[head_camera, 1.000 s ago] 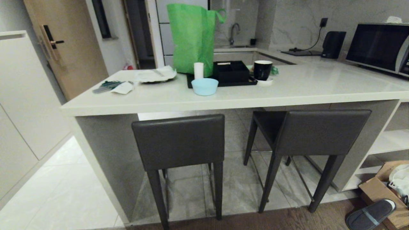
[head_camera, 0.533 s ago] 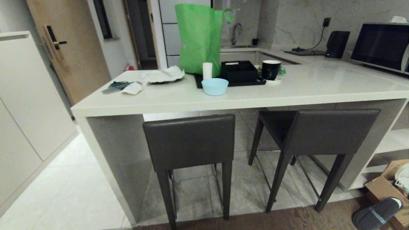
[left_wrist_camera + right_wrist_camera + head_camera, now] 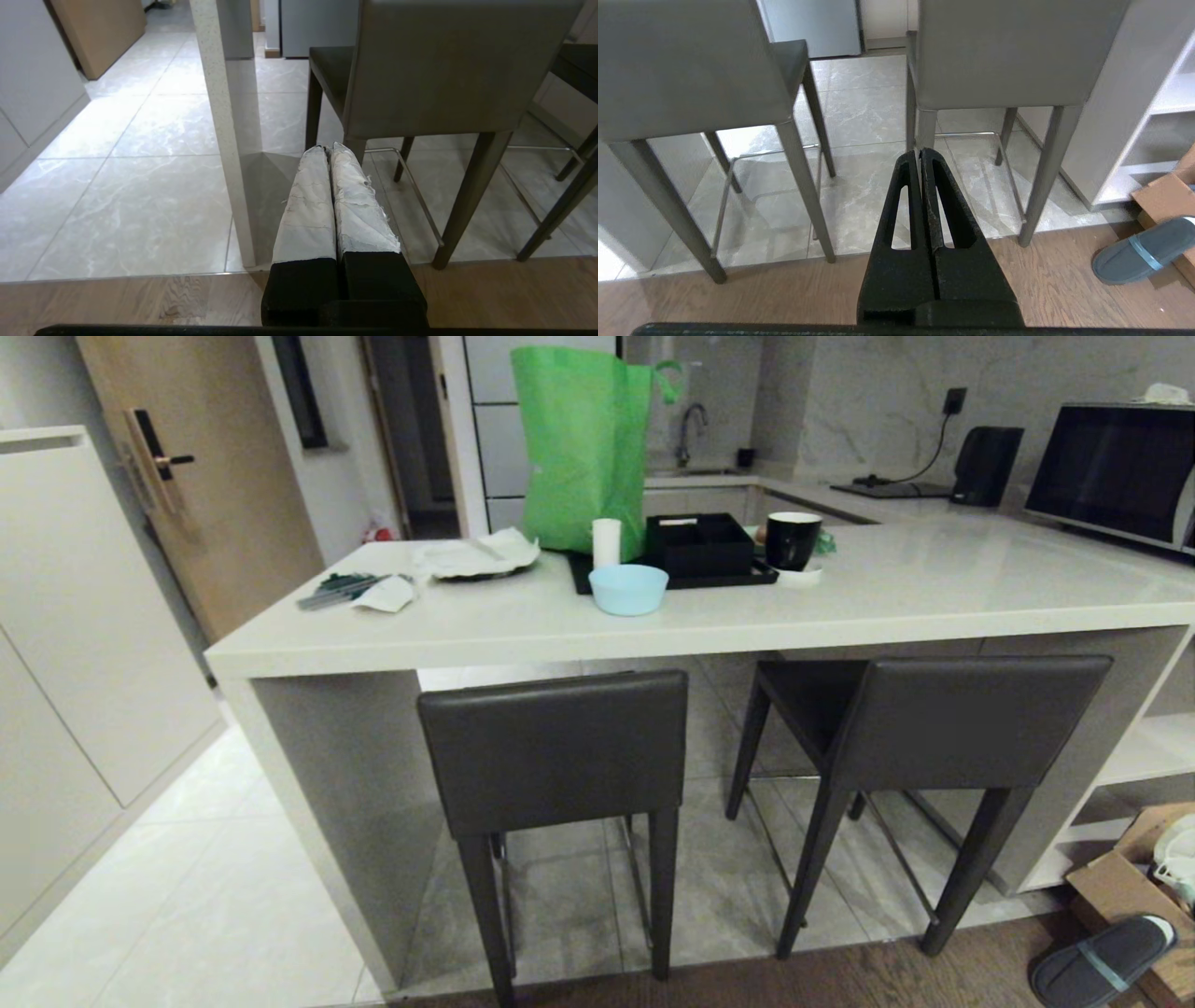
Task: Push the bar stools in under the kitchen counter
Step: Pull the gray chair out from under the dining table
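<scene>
Stools first, seen from the grippers outward: left gripper (image 3: 327,151), white-wrapped fingers pressed together on nothing, hanging low in front of the counter's pale side panel and just short of the left stool's backrest. Right gripper (image 3: 920,156), bare black fingers likewise closed and empty, pointing at the gap between the 2 stools, touching neither.

Standing beyond them, 2 matching tall bar stools with dark grey-brown leather-like backrests, square seats, slim dark tapered legs and thin metal footrests: left stool (image 3: 553,749) square to the counter, right stool (image 3: 962,719) turned at a slant, seat corner showing. Both sitting partly under the long, thick off-white glossy kitchen counter (image 3: 887,607), backrests jutting out past its edge, rear legs resting right at the seam where grey tile meets brown wood floor.

Resting on the slab: tall green fabric bag (image 3: 583,443), pale blue bowl (image 3: 628,589), black tray (image 3: 674,581), black mug (image 3: 792,540).

Risking trouble ahead, by judgement: pushing high on a backrest, tipping a tall narrow stool; shoving the slanted stool off-centre, twisting it further into its neighbour; narrow closed fingertips slipping off smooth upholstery; driving too far, knocking a backrest against the slab.
</scene>
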